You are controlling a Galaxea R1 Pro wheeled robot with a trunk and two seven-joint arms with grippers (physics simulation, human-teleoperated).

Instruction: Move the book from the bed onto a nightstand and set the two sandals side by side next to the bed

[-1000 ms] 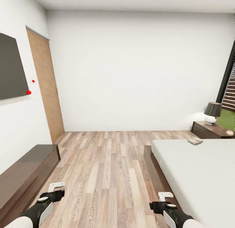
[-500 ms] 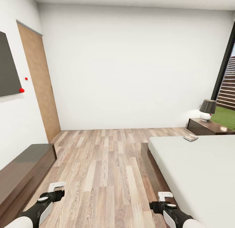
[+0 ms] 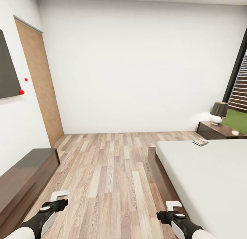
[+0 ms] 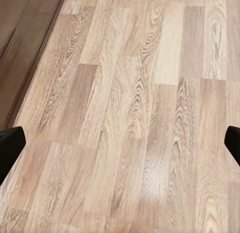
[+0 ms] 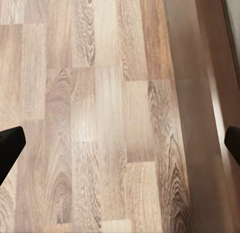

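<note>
The book (image 3: 200, 142) lies flat on the far corner of the bed (image 3: 206, 177), a light-grey mattress on a dark wooden frame at the right. Beyond that corner stands the nightstand (image 3: 219, 130), carrying a black-shaded lamp (image 3: 218, 113). The sandals are out of view. My left gripper (image 3: 59, 196) and right gripper (image 3: 173, 204) hang low over the plank floor, far from the book. The wrist views show the left gripper (image 4: 120, 145) and the right gripper (image 5: 120, 143) open, fingertips wide apart, with floor between them and, at the right gripper, the bed's dark frame too.
A long low dark-brown bench (image 3: 24, 177) runs along the left wall under a dark wall panel (image 3: 7, 71). A tan door (image 3: 39, 81) stands in the left wall. A tall black-framed window (image 3: 240, 78) is at the right. Wood floor (image 3: 109, 170) stretches between bench and bed.
The whole picture has shifted a little, so the camera has moved; door and bed sit further left in view. Both arms hold the same pose, grippers still open.
</note>
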